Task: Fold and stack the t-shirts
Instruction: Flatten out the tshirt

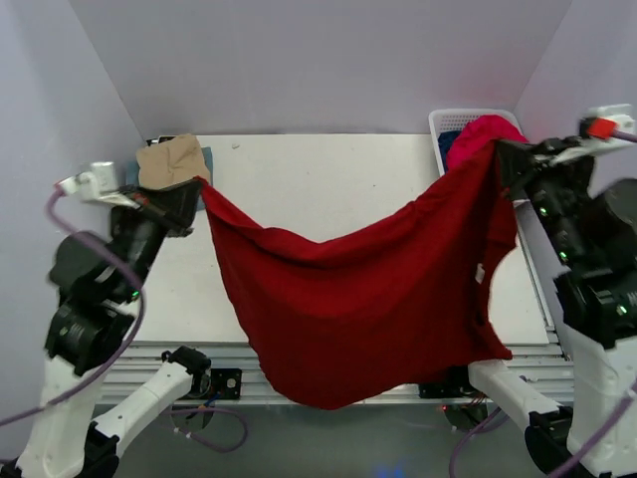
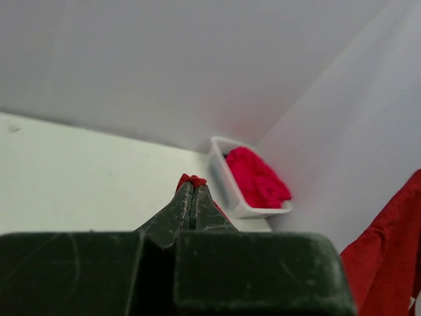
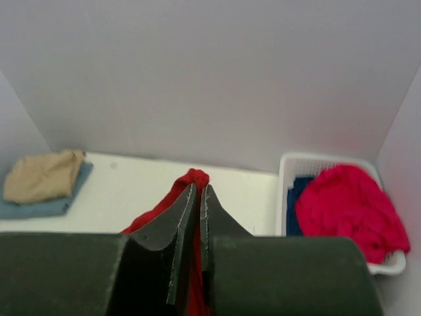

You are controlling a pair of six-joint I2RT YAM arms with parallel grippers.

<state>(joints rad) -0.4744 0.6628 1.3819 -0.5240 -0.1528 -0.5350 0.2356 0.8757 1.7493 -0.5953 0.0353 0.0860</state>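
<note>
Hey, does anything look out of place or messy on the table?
Nothing damaged. The dark red cotton t-shirt, pinched between the left gripper and right gripper, sags with its lower edge hanging past the near edge of the table. The tan shirt lies rumpled on the folded light blue shirt at far left.

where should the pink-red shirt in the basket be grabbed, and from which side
Pinch the top of the crumpled hump of the pink-red shirt, coming straight down from above. It bulges over the rim of the white basket, whose walls block a side approach. Staying high also likely avoids catching the deep blue shirt beside it.
</note>
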